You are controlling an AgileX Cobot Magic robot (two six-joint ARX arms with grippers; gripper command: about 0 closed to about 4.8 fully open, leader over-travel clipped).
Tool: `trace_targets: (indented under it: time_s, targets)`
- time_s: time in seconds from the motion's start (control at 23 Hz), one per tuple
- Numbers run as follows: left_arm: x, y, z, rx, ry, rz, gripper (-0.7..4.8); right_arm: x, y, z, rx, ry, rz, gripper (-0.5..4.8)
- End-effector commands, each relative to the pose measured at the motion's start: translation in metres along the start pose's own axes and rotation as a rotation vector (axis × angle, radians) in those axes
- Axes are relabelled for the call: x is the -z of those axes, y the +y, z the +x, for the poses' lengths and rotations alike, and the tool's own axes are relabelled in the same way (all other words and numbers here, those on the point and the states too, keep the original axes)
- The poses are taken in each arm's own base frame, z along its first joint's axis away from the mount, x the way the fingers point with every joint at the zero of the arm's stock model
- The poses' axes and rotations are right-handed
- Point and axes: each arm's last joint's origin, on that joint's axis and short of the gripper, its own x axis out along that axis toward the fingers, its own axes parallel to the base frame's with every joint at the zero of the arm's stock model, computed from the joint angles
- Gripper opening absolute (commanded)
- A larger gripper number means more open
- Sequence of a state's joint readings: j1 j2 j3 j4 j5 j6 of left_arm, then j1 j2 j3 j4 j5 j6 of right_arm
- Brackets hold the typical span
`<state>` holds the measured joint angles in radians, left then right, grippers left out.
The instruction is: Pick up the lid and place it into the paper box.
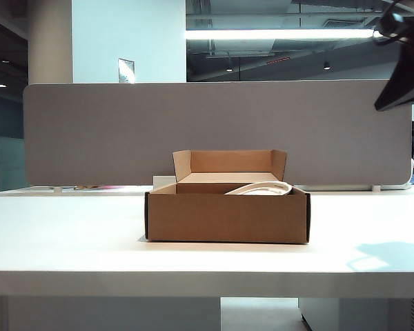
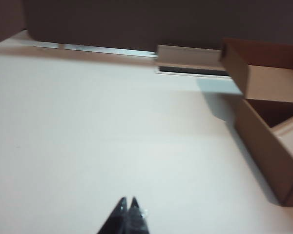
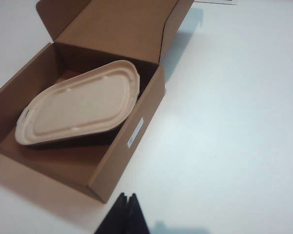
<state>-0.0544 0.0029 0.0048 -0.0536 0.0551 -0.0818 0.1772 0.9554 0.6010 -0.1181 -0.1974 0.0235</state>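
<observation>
The paper box stands in the middle of the white table, its back flaps upright. Inside it lies the off-white lid, tilted, with one end leaning on the box's right wall and its rim showing just above the front wall. From the right wrist view the lid lies slanted across the box. My right gripper is shut and empty, raised above the table to the right of the box. My left gripper is shut and empty over bare table, well left of the box.
A grey partition panel runs along the back of the table. A dark part of the right arm hangs at the upper right of the exterior view. A pale block sits behind the box.
</observation>
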Motion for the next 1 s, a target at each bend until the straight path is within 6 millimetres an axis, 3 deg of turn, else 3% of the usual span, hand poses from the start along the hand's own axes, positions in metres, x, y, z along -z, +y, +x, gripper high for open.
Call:
trace_targets:
  time_s: [0.04,0.3,0.69,1.0]
  targets:
    - [-0.002,-0.002,0.000,0.060,-0.009,0.003,-0.05,0.010,0.002,-0.010,-0.001,-0.045,0.024,-0.09]
    - [-0.002,-0.002,0.000,0.059,-0.005,0.003,-0.05,0.051,0.002,-0.031,0.111,-0.151,0.066,-0.09]
    - [-0.002,-0.002,0.000,0.059,-0.005,0.003,-0.05,0.101,-0.002,-0.044,0.263,-0.243,0.126,-0.09]
    - [-0.002,-0.002,0.000,0.060,-0.005,0.003,-0.05,0.125,-0.002,-0.048,0.265,-0.225,0.120,-0.08]
